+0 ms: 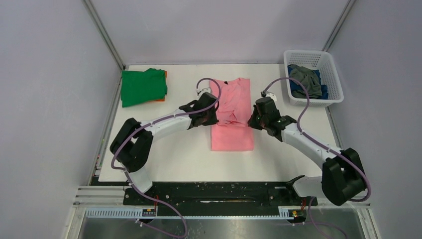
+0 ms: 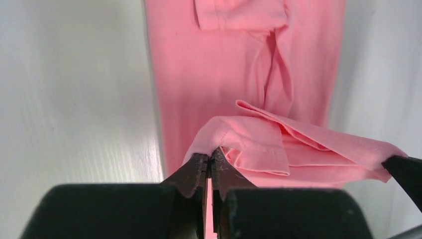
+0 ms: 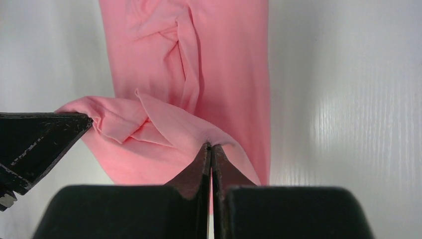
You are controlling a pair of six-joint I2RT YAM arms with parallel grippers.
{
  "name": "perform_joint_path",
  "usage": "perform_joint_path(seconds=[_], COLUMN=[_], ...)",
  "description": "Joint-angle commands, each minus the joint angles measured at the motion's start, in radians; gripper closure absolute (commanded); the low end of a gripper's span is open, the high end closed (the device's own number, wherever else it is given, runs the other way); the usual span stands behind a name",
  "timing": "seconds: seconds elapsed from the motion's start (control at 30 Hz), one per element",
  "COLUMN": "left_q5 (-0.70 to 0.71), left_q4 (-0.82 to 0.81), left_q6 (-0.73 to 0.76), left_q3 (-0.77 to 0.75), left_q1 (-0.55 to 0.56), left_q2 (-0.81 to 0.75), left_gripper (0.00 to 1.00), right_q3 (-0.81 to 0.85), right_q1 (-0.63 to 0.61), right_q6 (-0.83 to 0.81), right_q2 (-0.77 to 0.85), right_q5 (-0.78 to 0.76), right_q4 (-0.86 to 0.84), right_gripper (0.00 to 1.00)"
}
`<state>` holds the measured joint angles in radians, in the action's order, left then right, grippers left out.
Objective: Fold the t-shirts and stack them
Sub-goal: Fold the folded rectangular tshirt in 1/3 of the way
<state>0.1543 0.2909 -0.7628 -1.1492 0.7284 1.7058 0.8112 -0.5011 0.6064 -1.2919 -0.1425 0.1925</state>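
A pink t-shirt (image 1: 232, 130), folded into a long narrow strip, lies in the middle of the white table (image 1: 174, 159). My left gripper (image 1: 208, 118) is shut on its left edge (image 2: 214, 137), and my right gripper (image 1: 253, 121) is shut on its right edge (image 3: 214, 137). Between them the held cloth is lifted and bunched above the rest of the strip. A folded green t-shirt (image 1: 143, 86) lies on an orange one (image 1: 160, 99) at the back left. Grey (image 1: 304, 79) and blue (image 1: 323, 91) t-shirts lie crumpled in the basket.
A white plastic lattice basket (image 1: 331, 67) stands at the back right corner of the table. Grey walls close in the table on the left, back and right. The arm bases sit at the near edge.
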Motion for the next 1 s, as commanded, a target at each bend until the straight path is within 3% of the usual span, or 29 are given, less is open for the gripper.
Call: perform_joint_path(seconds=[0.0,0.33,0.37,0.43,0.5,0.57,0.67,0.97], left_q5=[0.016,-0.044,-0.049,-0.055,-0.065,-0.07,-0.061,-0.237], left_q4=[0.003,-0.024,-0.024,-0.025,-0.023,-0.011,-0.025,-0.135], left_q6=[0.024,0.034,0.033,0.021,0.02,0.02,0.037,-0.009], left_q3=[-0.09,-0.163,-0.172,-0.189,-0.21,-0.224,-0.179,0.215], left_q1=[-0.032,-0.081,-0.087,-0.095,-0.105,-0.112,-0.115,-0.089], left_q2=[0.057,0.167,0.179,0.203,0.215,0.202,0.121,-0.142], left_gripper=[1.0,0.94,0.92,0.78,0.51,0.27,0.1,0.01], right_q3=[0.076,0.161,0.166,0.185,0.215,0.257,0.281,-0.083], right_q1=[0.043,0.112,0.116,0.128,0.145,0.161,0.167,0.165], right_q6=[-0.043,-0.038,-0.038,-0.031,-0.043,-0.068,-0.112,-0.011], right_q2=[-0.076,-0.257,-0.28,-0.326,-0.373,-0.402,-0.38,-0.086], right_q5=[0.048,0.108,0.099,0.076,0.102,0.153,0.202,0.292], right_q4=[-0.083,-0.124,-0.139,-0.156,-0.173,-0.154,-0.087,-0.116], right_gripper=[1.0,0.97,0.95,0.94,0.79,0.47,0.04,0.0])
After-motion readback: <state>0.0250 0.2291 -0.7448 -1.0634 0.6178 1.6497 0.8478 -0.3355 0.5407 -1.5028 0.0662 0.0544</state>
